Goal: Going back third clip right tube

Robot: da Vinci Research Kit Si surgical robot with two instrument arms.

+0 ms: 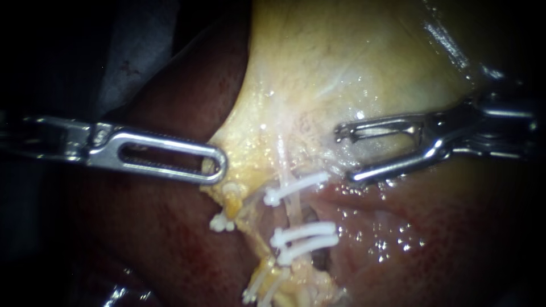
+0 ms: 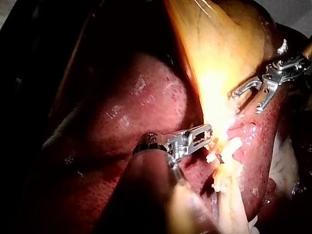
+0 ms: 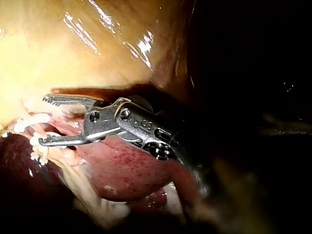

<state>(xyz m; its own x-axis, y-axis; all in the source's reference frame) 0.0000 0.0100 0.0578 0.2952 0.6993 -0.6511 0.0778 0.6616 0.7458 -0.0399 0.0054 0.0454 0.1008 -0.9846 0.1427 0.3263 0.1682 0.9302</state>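
We see our right instrument with jaws spread wide and empty, over the lower edge of the gallbladder. The right tube runs just ahead of those jaws, crossed by three white clips: one near the lower jaw's tip, two close together further along the tube. Our left instrument has its jaws closed on the gallbladder's edge, on the tube's other side. A clump of small clips sits just beneath the left jaws. Dark red liver lies under both instruments
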